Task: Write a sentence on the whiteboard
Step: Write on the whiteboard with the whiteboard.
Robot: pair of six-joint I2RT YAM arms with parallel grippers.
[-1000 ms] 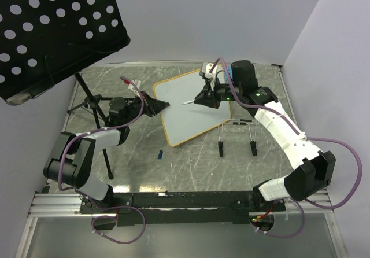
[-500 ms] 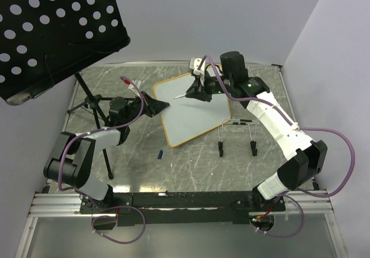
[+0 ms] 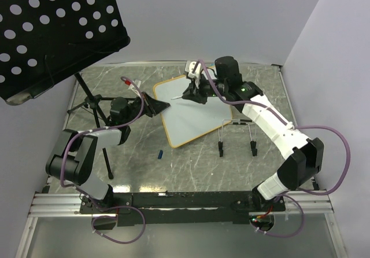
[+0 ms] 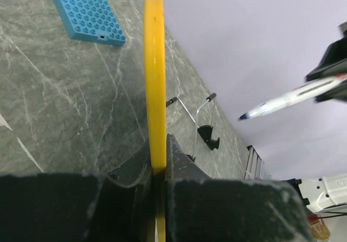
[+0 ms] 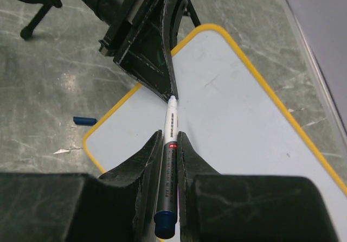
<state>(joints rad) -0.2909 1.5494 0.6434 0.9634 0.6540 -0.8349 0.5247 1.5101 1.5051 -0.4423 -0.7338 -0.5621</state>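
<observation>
The whiteboard (image 3: 193,113) is held tilted above the table, white with a yellow rim, and its face is blank; no sentence is in view. My left gripper (image 3: 155,104) is shut on its left edge. In the left wrist view the rim (image 4: 154,63) runs edge-on between the fingers of that gripper (image 4: 159,155). My right gripper (image 3: 193,91) is shut on a marker (image 3: 179,98), uncapped, its tip over the board's upper left corner. In the right wrist view the marker (image 5: 169,166) sits between the jaws of that gripper (image 5: 170,139), pointing at the left gripper (image 5: 154,52) above the whiteboard (image 5: 238,117).
A blue marker cap (image 3: 160,153) lies on the marble table left of the board. A wire stand with black feet (image 3: 236,135) is at the board's right. A black perforated music stand (image 3: 52,32) and its tripod (image 3: 87,104) fill the left. A blue studded plate (image 4: 87,8) lies farther back.
My right gripper has carried the marker a little farther left over the board, toward its upper left corner near the left gripper. The left arm holds still.
</observation>
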